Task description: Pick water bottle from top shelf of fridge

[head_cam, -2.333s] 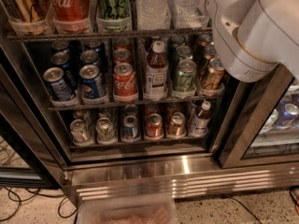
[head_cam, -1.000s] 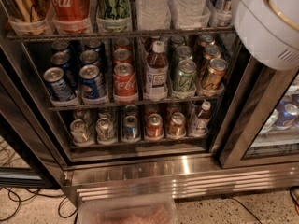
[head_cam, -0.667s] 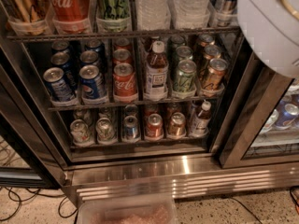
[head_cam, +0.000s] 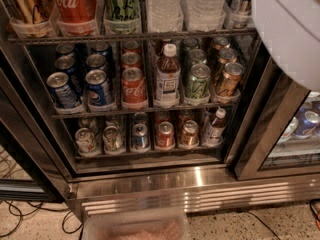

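**Water bottle upright on the top rack; arm housing fills the upper right corner**

Closest to the camera, the arm's white housing [head_cam: 287,29] fills the upper right corner. The pincer is out of view, so I cannot tell whether it is open or closed. At the lower edge a clear plastic bin [head_cam: 132,228] sits on the speckled floor, with dark cables [head_cam: 20,216] to its left. Behind it runs the shiny slatted steel base of the fridge [head_cam: 150,186]. Inside, the bottom rack holds cans and a small bottle. The middle rack holds cans around a brown-drink bottle [head_cam: 167,76] with a white cap. On the top shelf [head_cam: 130,36] the water bottle [head_cam: 165,9] stands upright in a clear tray, between a green can [head_cam: 121,4] and a second clear ribbed bottle [head_cam: 206,4]. The frame cuts off its cap.
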